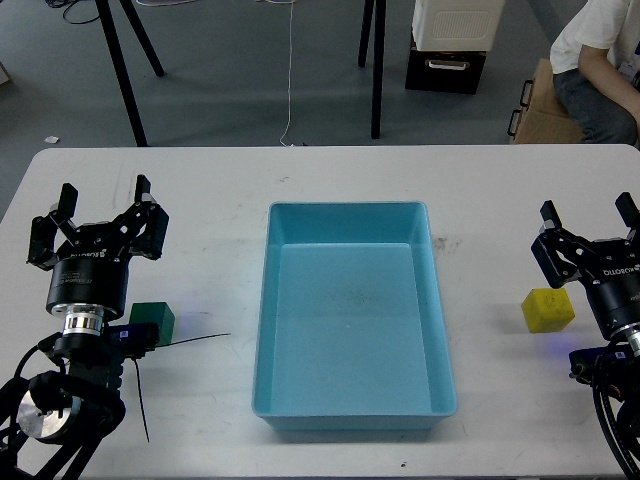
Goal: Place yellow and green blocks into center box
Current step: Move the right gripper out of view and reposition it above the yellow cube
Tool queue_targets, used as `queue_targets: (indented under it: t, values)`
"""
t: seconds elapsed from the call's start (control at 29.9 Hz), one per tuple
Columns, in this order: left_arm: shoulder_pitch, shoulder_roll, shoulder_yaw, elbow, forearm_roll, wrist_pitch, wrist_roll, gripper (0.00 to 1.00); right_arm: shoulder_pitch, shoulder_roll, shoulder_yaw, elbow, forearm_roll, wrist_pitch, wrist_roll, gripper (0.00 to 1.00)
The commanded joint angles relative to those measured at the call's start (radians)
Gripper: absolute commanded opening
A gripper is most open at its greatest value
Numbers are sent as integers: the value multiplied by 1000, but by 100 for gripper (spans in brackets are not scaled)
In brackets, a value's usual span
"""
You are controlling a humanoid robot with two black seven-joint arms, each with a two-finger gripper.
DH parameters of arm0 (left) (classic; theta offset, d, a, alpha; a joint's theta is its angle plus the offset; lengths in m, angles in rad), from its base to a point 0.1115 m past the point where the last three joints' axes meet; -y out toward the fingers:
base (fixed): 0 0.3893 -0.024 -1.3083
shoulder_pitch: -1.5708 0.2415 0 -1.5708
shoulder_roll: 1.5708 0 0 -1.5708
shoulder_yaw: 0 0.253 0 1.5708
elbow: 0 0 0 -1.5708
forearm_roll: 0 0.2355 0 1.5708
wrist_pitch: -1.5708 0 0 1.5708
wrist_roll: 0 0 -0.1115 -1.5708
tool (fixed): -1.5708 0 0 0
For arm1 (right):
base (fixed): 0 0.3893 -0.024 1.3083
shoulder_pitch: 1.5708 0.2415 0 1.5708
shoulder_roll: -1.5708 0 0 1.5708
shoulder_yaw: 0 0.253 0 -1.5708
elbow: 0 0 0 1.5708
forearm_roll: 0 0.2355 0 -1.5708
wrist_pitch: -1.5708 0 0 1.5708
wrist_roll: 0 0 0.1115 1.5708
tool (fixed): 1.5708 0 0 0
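Head view, looking down on a white desk (330, 165) that fills most of the frame. At its middle sits the tray (440, 330), light blue, rectangular, with low sloping walls; nothing lies inside it.

On the left, the left gripper (100, 215) hovers above the desk with its dark fingers (145, 195) spread wide and holding nothing. Its round black wrist hides part of the green block (155, 318), which rests on the desk just beside and behind the arm; most of the block shows. A thin black cable (195, 340) trails from the arm across the desk toward the tray. The arm's lower joints are cut off by the bottom left corner.

On the right, the right gripper (588, 225) points up the frame, fingers likewise spread and empty. Its right finger is partly cut off by the frame's edge. The yellow block (548, 310) sits on the desk just left of that arm, fully visible, between the arm and the tray. Both blocks lie outside the tray, one on each side.

Beyond the desk, grey floor shows black stand legs (125, 70), a white and black crate (450, 45), and a seated person (600, 60) at the top right, mostly cut off.
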State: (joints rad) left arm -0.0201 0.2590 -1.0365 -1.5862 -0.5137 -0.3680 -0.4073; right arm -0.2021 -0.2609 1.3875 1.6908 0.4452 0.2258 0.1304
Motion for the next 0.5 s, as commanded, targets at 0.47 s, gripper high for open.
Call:
queue_targets:
  t: [0.47]
  values:
    - [-4, 16, -14, 6, 1, 47, -1, 100, 108, -115, 93, -102, -670, -89, 11, 99]
